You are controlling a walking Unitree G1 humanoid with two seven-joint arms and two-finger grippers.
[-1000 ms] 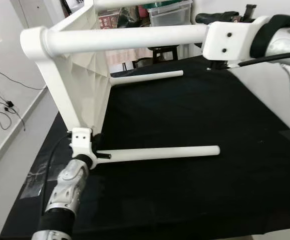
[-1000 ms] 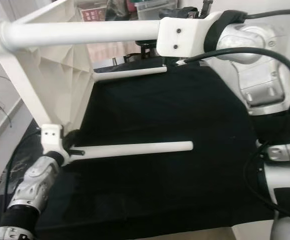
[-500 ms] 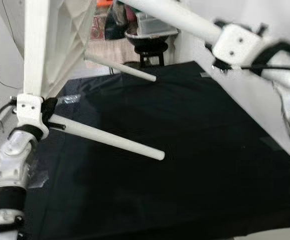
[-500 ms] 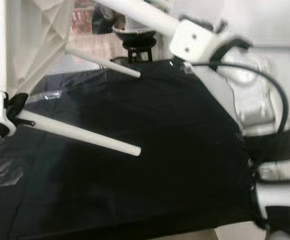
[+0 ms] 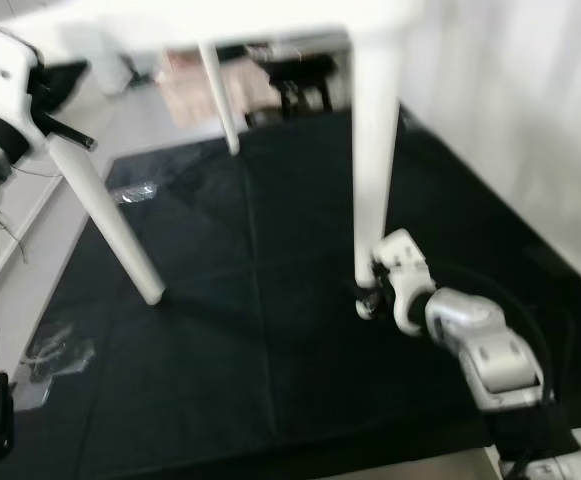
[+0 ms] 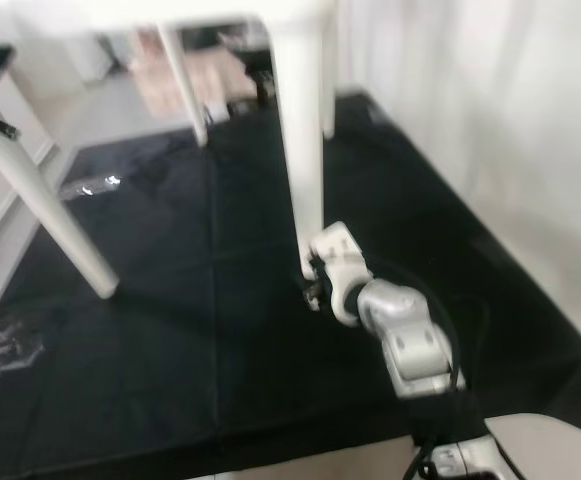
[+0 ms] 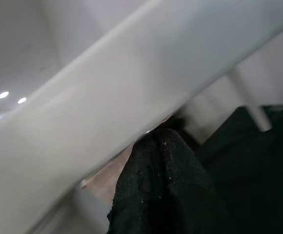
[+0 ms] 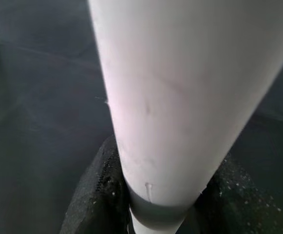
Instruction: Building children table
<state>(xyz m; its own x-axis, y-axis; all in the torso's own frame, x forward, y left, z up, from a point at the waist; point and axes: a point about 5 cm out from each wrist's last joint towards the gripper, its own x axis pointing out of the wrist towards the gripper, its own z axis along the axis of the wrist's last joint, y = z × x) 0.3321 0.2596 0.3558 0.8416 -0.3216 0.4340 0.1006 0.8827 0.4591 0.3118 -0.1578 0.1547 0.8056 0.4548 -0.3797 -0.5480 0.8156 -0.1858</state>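
Observation:
The white children's table stands tilted with its legs pointing down, its top (image 5: 220, 15) along the upper edge of the left eye view. My right gripper (image 5: 365, 300) is low over the black mat (image 5: 270, 390), shut on the foot of the near right leg (image 5: 375, 160). The right wrist view shows that leg (image 8: 180, 97) between black fingers (image 8: 100, 195). My left gripper (image 5: 45, 115) is raised at the upper left, shut at the edge of the table top by the left leg (image 5: 110, 220), whose foot hangs just above the mat. Its black fingers are together at that edge. A third leg (image 5: 220, 100) stands further back.
A white wall or curtain (image 5: 510, 120) runs along the right side of the mat. Pale floor with a crumpled plastic wrapper (image 5: 55, 355) lies to the left. A dark stool (image 5: 300, 75) and boxes stand behind the mat. The views are blurred.
The table has swung from lying on its side to legs-down. My right gripper has dropped from high on the right to mat level with its leg; my left gripper has risen. The view has also shifted.

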